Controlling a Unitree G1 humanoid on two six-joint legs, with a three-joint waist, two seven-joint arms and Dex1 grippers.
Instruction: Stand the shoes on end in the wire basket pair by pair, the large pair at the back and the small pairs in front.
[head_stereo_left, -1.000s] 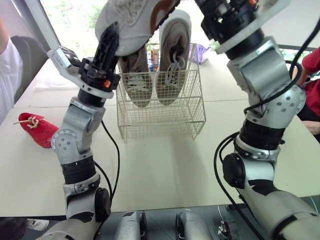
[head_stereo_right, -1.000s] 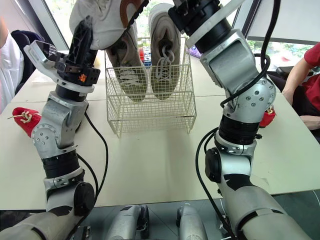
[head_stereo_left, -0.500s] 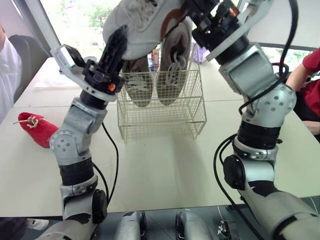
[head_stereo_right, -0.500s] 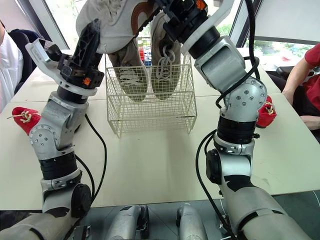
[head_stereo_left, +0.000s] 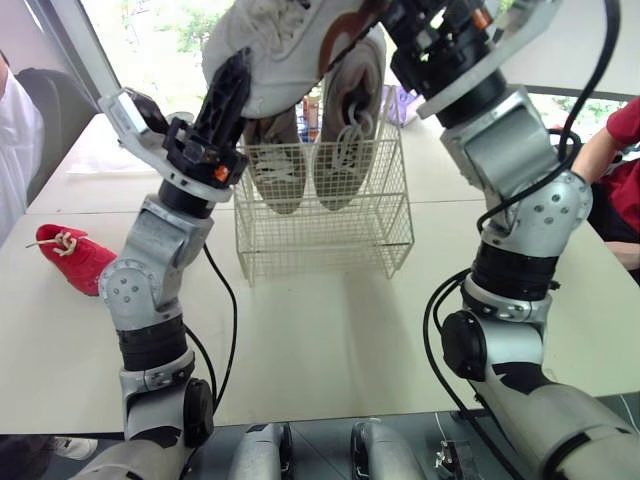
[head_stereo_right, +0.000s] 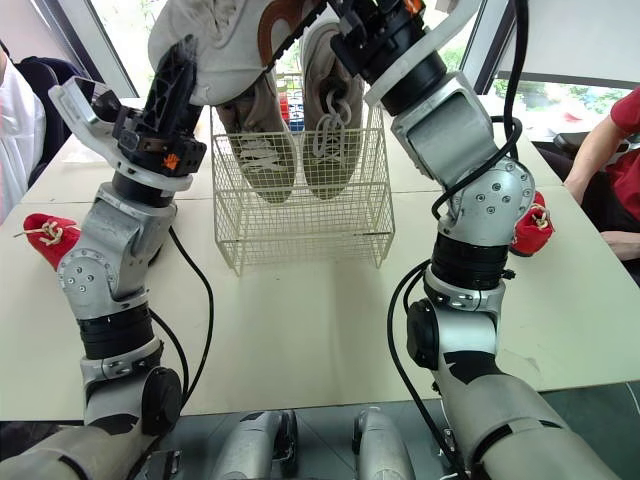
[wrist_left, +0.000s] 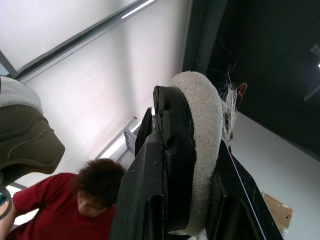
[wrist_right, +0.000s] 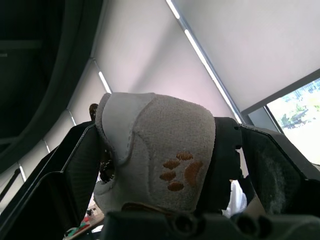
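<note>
High above the wire basket (head_stereo_left: 322, 232), one large white shoe (head_stereo_left: 285, 45) hangs between both grippers. The left gripper (wrist_left: 197, 150) is clamped tight on its fuzzy, rounded end. The right gripper (wrist_right: 165, 131) pinches the soft suede heel from both sides, by the orange paw print. Two grey laced shoes (head_stereo_left: 345, 150) stand toes down inside the basket. A red shoe (head_stereo_left: 72, 257) lies on the pale table (head_stereo_left: 330, 340), left of the basket.

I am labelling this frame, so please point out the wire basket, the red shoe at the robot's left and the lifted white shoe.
wire basket (head_stereo_left: 322, 238), left eye view, front wall.
red shoe (head_stereo_left: 82, 266), left eye view, its upper.
white shoe (head_stereo_left: 262, 55), left eye view, its side.
</note>
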